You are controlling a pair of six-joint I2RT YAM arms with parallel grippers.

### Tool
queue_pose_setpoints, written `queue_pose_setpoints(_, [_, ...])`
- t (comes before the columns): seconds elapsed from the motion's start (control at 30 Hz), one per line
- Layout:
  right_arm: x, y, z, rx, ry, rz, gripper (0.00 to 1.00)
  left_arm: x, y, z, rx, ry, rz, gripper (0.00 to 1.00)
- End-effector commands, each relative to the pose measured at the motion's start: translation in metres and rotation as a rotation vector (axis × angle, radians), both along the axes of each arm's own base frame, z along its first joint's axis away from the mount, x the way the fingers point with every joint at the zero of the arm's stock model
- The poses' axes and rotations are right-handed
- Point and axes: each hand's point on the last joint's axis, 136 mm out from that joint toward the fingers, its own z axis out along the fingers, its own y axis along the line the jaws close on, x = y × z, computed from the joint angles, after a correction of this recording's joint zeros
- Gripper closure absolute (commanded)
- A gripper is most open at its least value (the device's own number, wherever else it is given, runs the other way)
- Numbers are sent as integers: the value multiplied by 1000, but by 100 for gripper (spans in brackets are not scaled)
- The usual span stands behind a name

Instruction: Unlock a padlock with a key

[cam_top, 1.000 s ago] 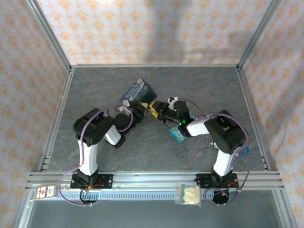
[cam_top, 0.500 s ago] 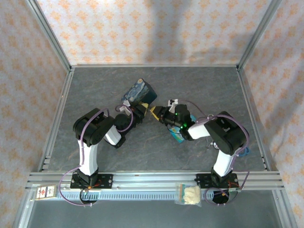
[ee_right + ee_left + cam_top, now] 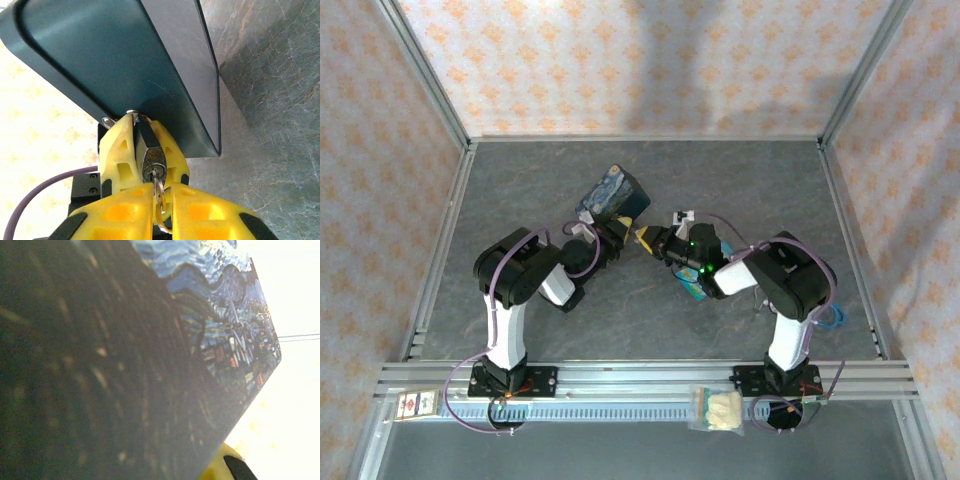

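In the right wrist view the small padlock [image 3: 153,161] is clamped between the yellow fingers [image 3: 117,152] of my left gripper [image 3: 620,233], keyhole end facing the camera. A silvery key [image 3: 159,186] with a ring sticks in the keyhole. My right gripper [image 3: 161,200] is shut on the key, one yellow finger on each side. The dark underside of the blue painted tin [image 3: 125,60] rises just behind the padlock. Seen from above, both grippers meet nose to nose beside the tin [image 3: 610,195], with my right gripper [image 3: 652,240] on the right. The tin's painted lid [image 3: 150,365] presses close to the left wrist camera.
A teal packet [image 3: 696,288] lies on the grey table under my right forearm. A clear bag of pale pieces [image 3: 717,408] and a small card [image 3: 415,403] rest on the front rail. Metal frame posts and patterned walls enclose the table.
My right gripper's jaws have narrowed onto the key while its wrist turned slightly. The left arm and the tin have stayed put.
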Motion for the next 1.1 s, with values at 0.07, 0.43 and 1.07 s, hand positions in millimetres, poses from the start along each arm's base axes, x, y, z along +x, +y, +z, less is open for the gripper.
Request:
queue_pose_setpoints(0.07, [5,10,27,90,-67,17,84,-14,-2,57,-140,-189,-34,100])
queue_pose_setpoints(0.43, [9,11,27,139,-47,6,79,-20,-1,58,-141,-185,-40,100])
queue_pose_setpoints(1.07, [-3,8,115,782,336,92,100,-18,-15,92,-52,-376,-81,100])
